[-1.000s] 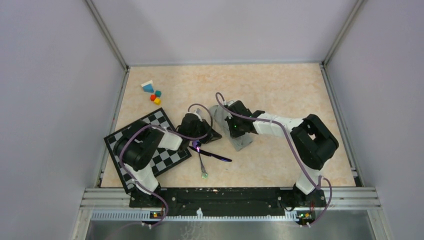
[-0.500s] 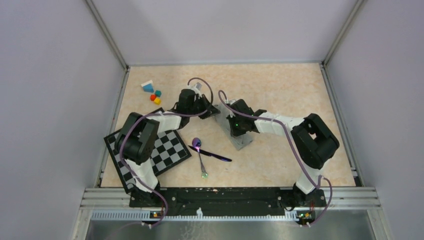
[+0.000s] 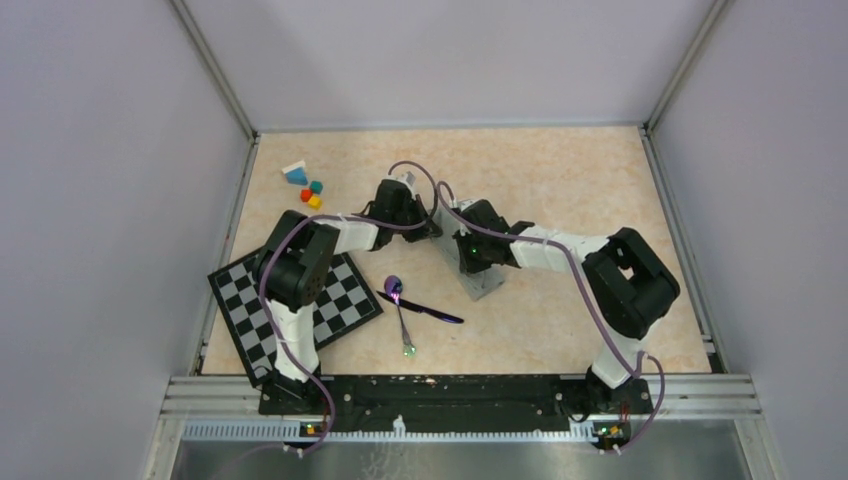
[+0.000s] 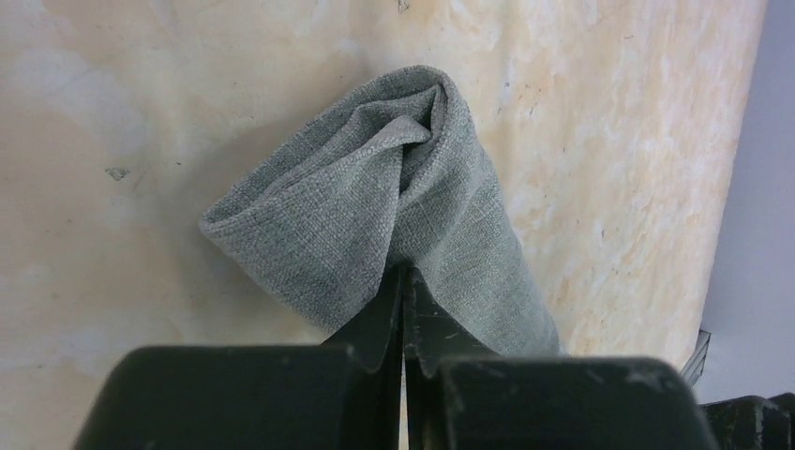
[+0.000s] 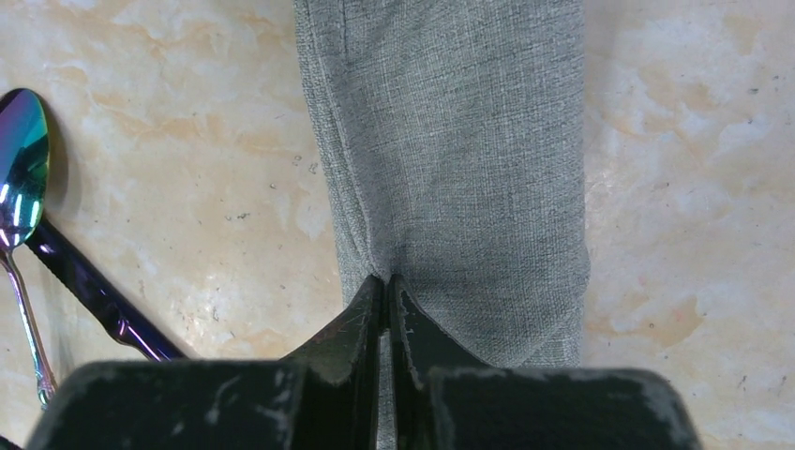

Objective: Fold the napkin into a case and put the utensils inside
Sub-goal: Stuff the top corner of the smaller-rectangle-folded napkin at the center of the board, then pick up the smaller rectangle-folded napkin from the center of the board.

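The grey-green napkin (image 3: 487,287) lies folded into a narrow strip, slanting from the table's centre toward the front right. My left gripper (image 3: 424,215) is shut on its far end, where the cloth (image 4: 375,206) bunches into a raised fold at my fingertips (image 4: 403,274). My right gripper (image 3: 474,264) is shut on the left long edge of the strip (image 5: 459,141), near its middle, with cloth between the jaws (image 5: 386,283). The iridescent spoon (image 3: 400,305) and the dark straight piece (image 3: 430,312) lie crossed on the table to the left of the strip. Both also show in the right wrist view, spoon (image 5: 21,159) and stick (image 5: 89,286).
A black-and-white checkered board (image 3: 340,305) lies at the front left, partly under my left arm. Small coloured blocks (image 3: 307,187) sit at the back left. Grey walls enclose the table on three sides.
My left gripper has swung from beside the checkered board and spoon toward the back, to the napkin's far end, and closed on it. My right gripper has stayed on the strip.
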